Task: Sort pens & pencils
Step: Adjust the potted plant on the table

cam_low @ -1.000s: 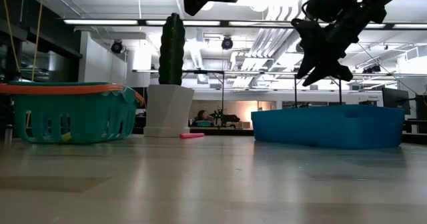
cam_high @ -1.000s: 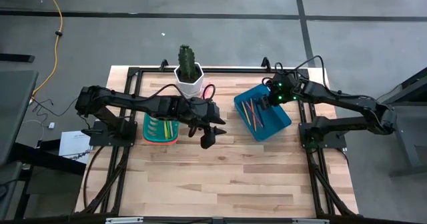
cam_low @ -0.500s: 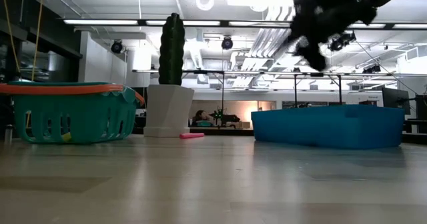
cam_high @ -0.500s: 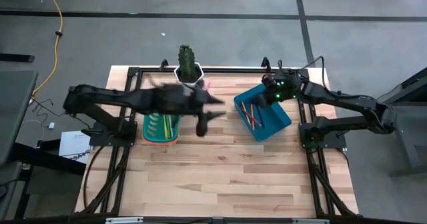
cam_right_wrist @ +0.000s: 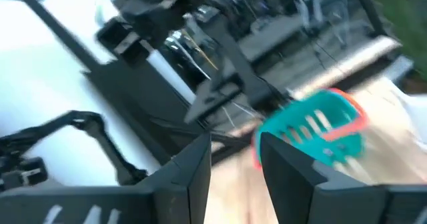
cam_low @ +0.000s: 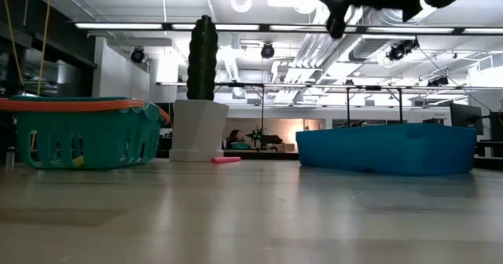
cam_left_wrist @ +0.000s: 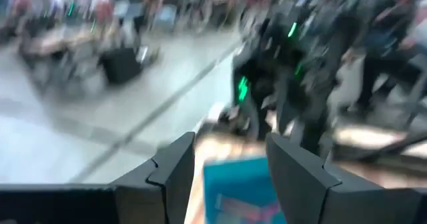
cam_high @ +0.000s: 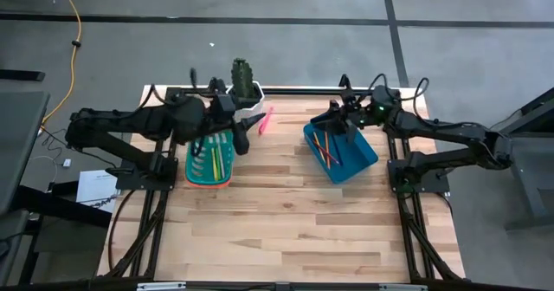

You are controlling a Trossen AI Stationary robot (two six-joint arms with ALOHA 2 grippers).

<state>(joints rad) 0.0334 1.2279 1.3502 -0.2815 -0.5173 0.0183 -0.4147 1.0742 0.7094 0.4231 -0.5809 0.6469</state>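
Observation:
A hot-pink pen (cam_high: 265, 118) lies flat on the table beside the white cactus pot; it also shows in the low view (cam_low: 226, 159). A green and a yellow pen lie in the teal basket (cam_high: 192, 171). Several orange and brown pencils (cam_high: 326, 146) lie in the blue tray (cam_high: 363, 157). My left gripper (cam_high: 249, 126) is open and empty, held high over the basket's right side. My right gripper (cam_high: 332, 117) is open and empty, held high over the tray's far left corner. Their fingers show apart in the wrist views (cam_left_wrist: 230, 167) (cam_right_wrist: 235, 164).
A white pot with a cactus (cam_high: 245, 85) stands at the table's far edge, between basket and tray. A black frame rail (cam_high: 294, 91) runs along the far edge. The near half of the wooden table (cam_high: 286, 230) is bare.
My left gripper has pulled back from the table's middle toward the far left and now sits over the basket's right side. My right gripper has risen from above the blue tray and tipped up from pointing down to roughly level, facing the table's left.

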